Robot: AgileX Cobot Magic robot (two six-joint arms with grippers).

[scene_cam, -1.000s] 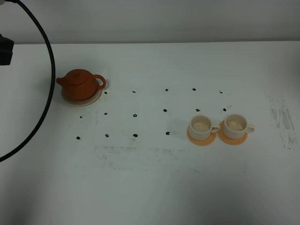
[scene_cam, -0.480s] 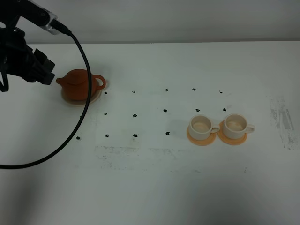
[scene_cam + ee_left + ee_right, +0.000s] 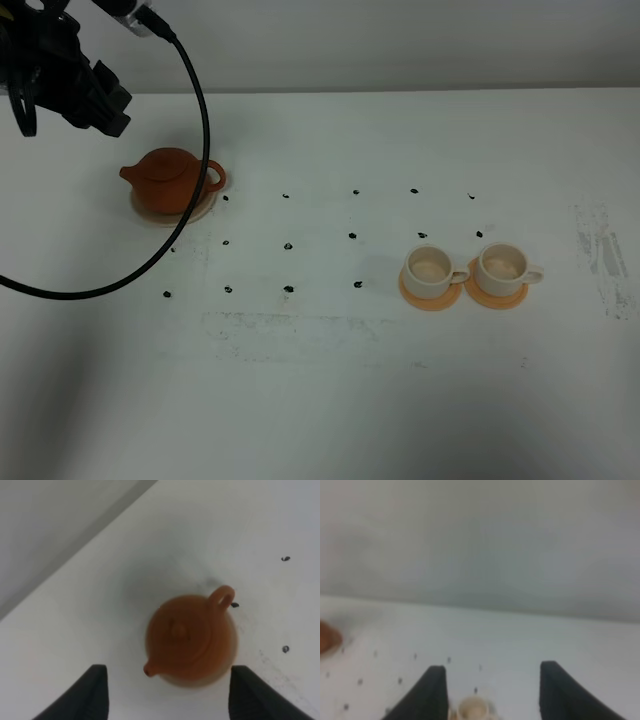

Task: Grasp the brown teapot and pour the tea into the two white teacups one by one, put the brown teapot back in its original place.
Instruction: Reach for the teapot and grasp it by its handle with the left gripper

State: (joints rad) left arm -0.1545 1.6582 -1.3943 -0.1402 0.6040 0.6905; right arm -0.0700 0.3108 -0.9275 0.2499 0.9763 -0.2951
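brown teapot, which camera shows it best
Left wrist view: the brown teapot sits central, seen from above, with lid knob, spout and handle clear. Exterior high shows it small; right wrist catches only a blurred edge.

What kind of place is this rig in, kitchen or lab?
Most likely a lab test bench, not a kitchen: a bare white table marked with a grid of black dots, a plain wall behind, and only a staged brown teapot and two white teacups.
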